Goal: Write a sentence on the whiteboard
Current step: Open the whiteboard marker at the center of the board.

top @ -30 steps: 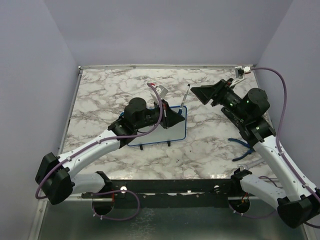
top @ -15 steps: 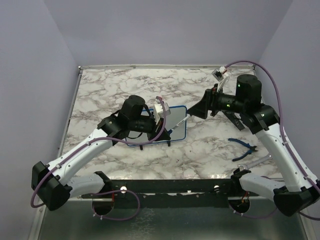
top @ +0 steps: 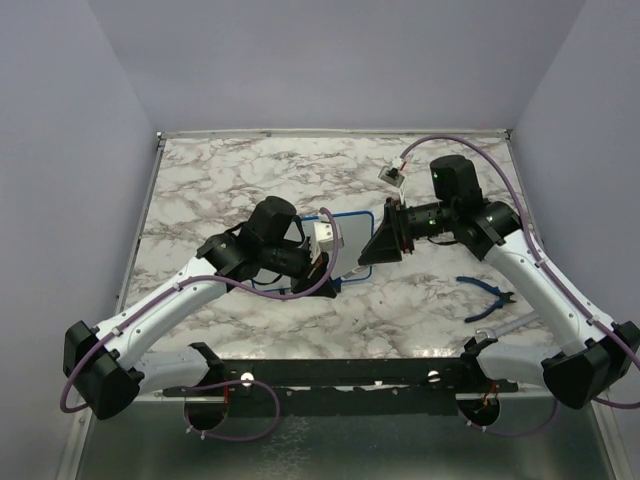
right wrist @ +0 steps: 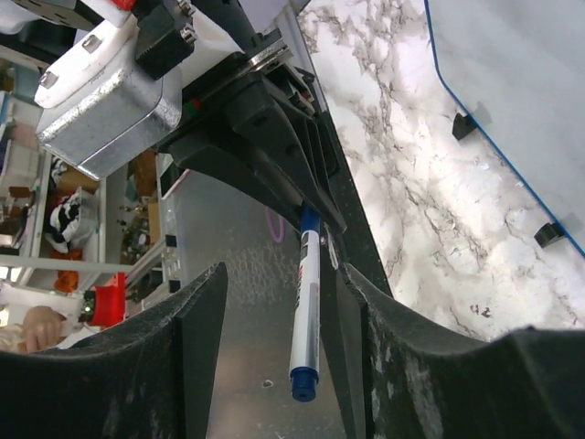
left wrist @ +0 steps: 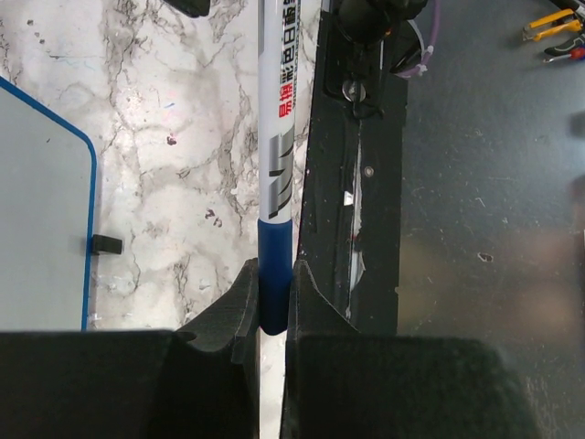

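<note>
The whiteboard (top: 352, 240) is found lying on the marble table (top: 220, 180), near its middle, and is partly hidden. A thin blue frame with rounded corners is noted. Small black feet (right wrist: 465, 124) are seen along one edge. The exposed surface (left wrist: 41, 210) is recorded as plain.

White table with grey marble veining (top: 230, 170), enclosed by plain lavender walls (top: 330, 60). Blue-handled pliers (top: 500, 293) lie flat near the table's right edge, toward the near side. Black bar (top: 350, 372) runs along the near edge. Small dark specks (left wrist: 212, 217) mark the marble.
</note>
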You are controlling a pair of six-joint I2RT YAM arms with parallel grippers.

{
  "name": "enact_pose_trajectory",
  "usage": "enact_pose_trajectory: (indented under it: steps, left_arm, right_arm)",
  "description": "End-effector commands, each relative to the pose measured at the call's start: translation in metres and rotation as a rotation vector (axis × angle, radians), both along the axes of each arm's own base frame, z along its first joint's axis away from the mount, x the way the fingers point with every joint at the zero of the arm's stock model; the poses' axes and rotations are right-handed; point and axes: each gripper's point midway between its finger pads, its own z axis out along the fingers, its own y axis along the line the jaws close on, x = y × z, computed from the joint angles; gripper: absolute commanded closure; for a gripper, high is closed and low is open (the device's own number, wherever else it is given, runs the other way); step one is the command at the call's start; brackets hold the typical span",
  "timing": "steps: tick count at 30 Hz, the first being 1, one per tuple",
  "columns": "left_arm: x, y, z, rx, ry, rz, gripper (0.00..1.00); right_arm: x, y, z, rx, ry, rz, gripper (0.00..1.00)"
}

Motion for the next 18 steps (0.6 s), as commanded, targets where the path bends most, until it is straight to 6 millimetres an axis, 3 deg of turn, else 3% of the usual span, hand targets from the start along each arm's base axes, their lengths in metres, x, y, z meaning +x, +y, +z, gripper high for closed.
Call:
enact_pose_trajectory:
  steps: [1,7,13,18]
  left_arm:
    - [0.003,-0.003,0.011,-0.017,-0.042,-0.017,1.00]
    - [0.004,-0.004,0.012,-0.020,-0.043,-0.018,1.00]
    - [0.004,-0.004,0.009,-0.014,-0.035,-0.017,1.00]
    - [0.003,-0.005,0.010,-0.016,-0.035,-0.021,1.00]
  right_arm:
    - [-0.019,0.000,-0.007,-0.005,0.064,0.060,0.47]
    - [-0.023,0.004,-0.017,-0.009,0.077,0.065,0.48]
    - [-0.021,0.006,-0.019,-0.012,0.068,0.062,0.58]
    - [-0.019,0.007,-0.024,-0.028,0.070,0.059,0.76]
